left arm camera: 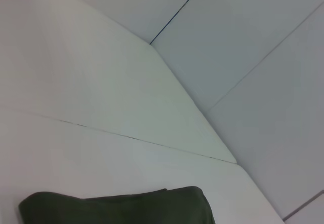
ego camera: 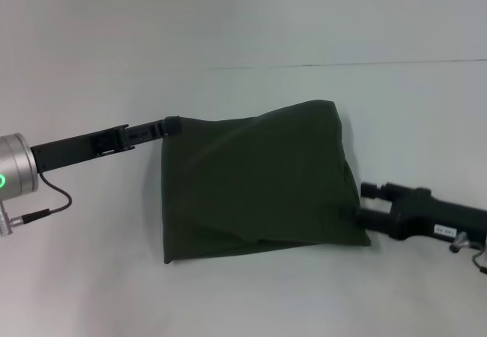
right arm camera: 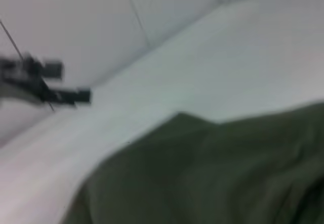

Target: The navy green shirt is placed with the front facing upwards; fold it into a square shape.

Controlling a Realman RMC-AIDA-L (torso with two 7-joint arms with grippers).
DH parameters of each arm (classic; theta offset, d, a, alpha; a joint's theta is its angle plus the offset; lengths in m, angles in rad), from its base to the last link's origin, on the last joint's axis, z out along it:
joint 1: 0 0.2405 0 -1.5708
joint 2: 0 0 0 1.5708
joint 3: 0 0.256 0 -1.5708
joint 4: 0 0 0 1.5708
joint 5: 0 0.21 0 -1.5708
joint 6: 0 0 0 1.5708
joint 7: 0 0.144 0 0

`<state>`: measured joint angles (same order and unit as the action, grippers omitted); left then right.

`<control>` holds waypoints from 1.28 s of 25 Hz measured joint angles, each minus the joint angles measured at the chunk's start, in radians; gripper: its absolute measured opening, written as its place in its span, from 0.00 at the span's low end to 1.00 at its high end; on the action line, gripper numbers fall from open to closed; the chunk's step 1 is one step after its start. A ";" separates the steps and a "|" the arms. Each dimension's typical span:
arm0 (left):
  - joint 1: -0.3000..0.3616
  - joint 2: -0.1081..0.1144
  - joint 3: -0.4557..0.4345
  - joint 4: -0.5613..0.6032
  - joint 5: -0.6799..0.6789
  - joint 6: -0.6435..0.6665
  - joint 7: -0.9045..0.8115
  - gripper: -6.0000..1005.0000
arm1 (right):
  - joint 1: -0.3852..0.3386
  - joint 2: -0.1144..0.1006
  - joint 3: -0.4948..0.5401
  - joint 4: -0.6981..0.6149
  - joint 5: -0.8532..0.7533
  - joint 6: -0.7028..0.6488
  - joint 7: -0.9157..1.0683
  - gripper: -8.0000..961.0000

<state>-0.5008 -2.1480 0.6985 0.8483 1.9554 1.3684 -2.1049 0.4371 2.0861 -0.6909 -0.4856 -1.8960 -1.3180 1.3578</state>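
Two arms reach in over a plain white bench (ego camera: 251, 299) in the head view, one from each side, with the dark olive-green cotton shirt (ego camera: 259, 181) lying between them near the middle of the bench. The shirt is already folded into a rough four-sided bundle, plain cloth uppermost, with no lettering showing. Its far edge slopes, higher toward the right, and a diagonal crease runs across the near half. The left hand (ego camera: 172, 125), a slim black gripper on a silver wrist lit by a green ring, is over the shirt's far left corner, its tip held well above the cloth there. Its fingers are apart, not pinched on the cloth. The right hand (ego camera: 365, 204), black and blocky, sits at the shirt's right edge close to the near right corner, touching the cloth or just beside it. Its fingers show at the edge of the fabric, and they are apart too.

From the left wrist, a rounded fold of the shirt (left arm camera: 121, 208) lies on the white bench (left arm camera: 101, 92), with pale wall panels behind it. None of that arm's own fingers show.

From the right wrist, the shirt (right arm camera: 212, 178) fills the near part, blurred, on the bench (right arm camera: 243, 52). Farther off, the left hand (right arm camera: 83, 95) shows as a dark blurred shape past the cloth.
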 joint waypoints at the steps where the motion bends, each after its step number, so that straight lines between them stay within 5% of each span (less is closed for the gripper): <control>1: 0.000 0.000 0.000 0.000 0.000 0.003 0.002 0.96 | 0.000 0.000 0.022 -0.001 0.002 -0.029 -0.006 0.78; 5: 0.001 0.000 -0.001 0.000 -0.008 0.008 0.014 0.96 | 0.014 0.001 0.083 -0.002 0.011 -0.103 -0.018 0.78; 14: 0.001 -0.002 0.005 0.000 -0.024 0.008 0.028 0.96 | 0.110 0.006 -0.019 0.091 0.003 0.086 0.021 0.78; 25: 0.002 -0.003 0.003 -0.001 -0.024 0.021 0.039 0.96 | 0.067 0.002 0.004 0.098 0.008 0.175 0.056 0.78; 32: 0.017 -0.004 -0.004 -0.002 -0.075 0.065 0.270 0.96 | 0.019 0.001 0.087 -0.014 0.023 -0.058 -0.044 0.79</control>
<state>-0.4840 -2.1522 0.6950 0.8459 1.8806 1.4338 -1.8350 0.4566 2.0873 -0.6039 -0.4998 -1.8734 -1.3765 1.3137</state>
